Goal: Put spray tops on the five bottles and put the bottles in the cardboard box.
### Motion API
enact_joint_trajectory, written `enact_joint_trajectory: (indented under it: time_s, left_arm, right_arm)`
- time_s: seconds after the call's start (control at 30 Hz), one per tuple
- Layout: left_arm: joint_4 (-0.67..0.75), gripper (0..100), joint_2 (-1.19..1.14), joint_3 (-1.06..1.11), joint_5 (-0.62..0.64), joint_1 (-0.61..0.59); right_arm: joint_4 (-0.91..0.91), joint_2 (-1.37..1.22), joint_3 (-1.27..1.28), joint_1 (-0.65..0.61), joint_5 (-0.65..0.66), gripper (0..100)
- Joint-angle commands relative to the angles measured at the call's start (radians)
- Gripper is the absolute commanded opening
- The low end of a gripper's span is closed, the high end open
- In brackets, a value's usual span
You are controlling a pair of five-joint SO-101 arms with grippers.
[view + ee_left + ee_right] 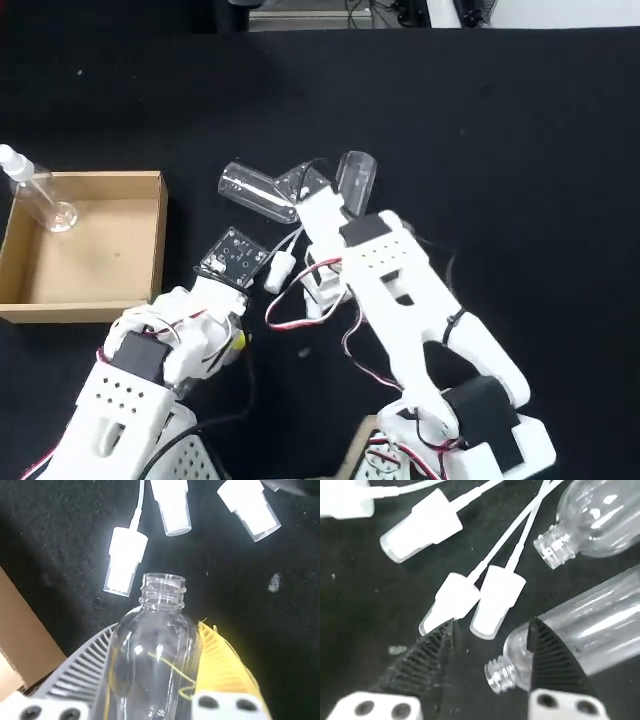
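- Clamped in the left pincer (160, 626) is a bottle (155, 650), with the grey jaw on one flank and the yellow jaw on the other. Its uncapped neck juts out past the fingertips.
- Just beyond that neck, three tops (125, 562) lie on the desk (60, 535), none touching the bottle. The nearest one trails a thin tube.
- The box (22, 640) shows as a brown wall close beside the grey jaw.
- From above, the left arm (140, 375) sits folded low at the near left. Its wrist is angled toward the middle, just off the box's near right corner.
- The right arm (420, 300) stretches on a diagonal from its near-right base to the cluster at mid-desk.
- The right pincer (492, 622) is about half open, with both black jaws pointing down at the desk. Two tops lie side by side at its tips, touching each other.
- A loose bottle (585, 630) lies on its side with its open neck in the gap between the jaws. Its body runs behind one jaw.
- A second loose bottle (592, 515) lies farther off, also uncapped, and two tubes run past its neck.
- The box sits at the high view's left edge. A capped bottle (35, 195) leans in its far left corner, with its top above the rim.
- A broad stretch of dark desk runs beyond the cluster and off to the right.
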State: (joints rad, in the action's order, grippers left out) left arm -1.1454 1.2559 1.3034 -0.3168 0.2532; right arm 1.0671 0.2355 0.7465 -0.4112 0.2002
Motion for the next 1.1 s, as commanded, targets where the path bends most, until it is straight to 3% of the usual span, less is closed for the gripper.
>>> enact_joint_trajectory:
  time_s: [0.0,0.37,0.5,0.77,0.9,1.07]
  left_arm:
    - [-0.002,3,0.018,-0.016,0.008,-0.012]
    - [-0.002,3,0.020,-0.016,0.008,-0.012]
    - [-0.002,3,0.020,-0.015,0.008,-0.012]
    - [-0.002,3,0.020,-0.015,0.006,-0.012]
    - [-0.002,3,0.020,-0.015,0.005,-0.012]
    - [-0.002,3,0.020,-0.015,0.003,-0.012]
  right_arm:
    - [-0.092,-0.001,0.021,-0.017,-0.006,19.4]
    - [-0.195,-0.045,0.047,0.021,-0.006,19.1]
    - [-0.181,-0.159,-0.025,0.086,-0.008,19.1]
    - [-0.130,-0.254,-0.091,0.086,-0.008,17.5]
    - [-0.123,-0.177,-0.091,0.094,-0.008,0.7]
    - [0.092,0.101,-0.145,0.164,0.002,1.1]
